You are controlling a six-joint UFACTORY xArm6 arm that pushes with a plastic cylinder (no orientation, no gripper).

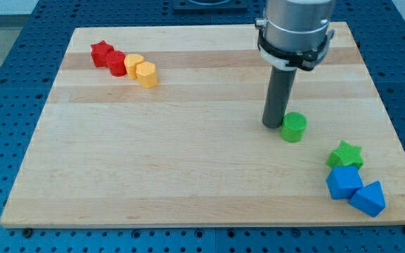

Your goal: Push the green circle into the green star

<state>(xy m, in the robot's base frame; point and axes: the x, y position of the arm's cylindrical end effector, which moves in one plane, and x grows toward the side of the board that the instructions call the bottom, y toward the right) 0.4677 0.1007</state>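
The green circle [293, 126] is a short green cylinder on the wooden board [153, 154], right of centre. The green star [346, 154] lies lower and to the right of it, a short gap away, near the board's right edge. My tip [272, 125] is the lower end of the dark rod. It stands on the board right against the green circle's left side, touching or nearly touching it. The rod hangs from the grey arm body at the view's top.
Two blue blocks, a cube [343, 182] and an angular block [368, 198], sit just below the green star. At the top left, a red star [102, 53], a red cylinder [116, 62], and two yellow blocks [133, 65] [146, 74] form a row.
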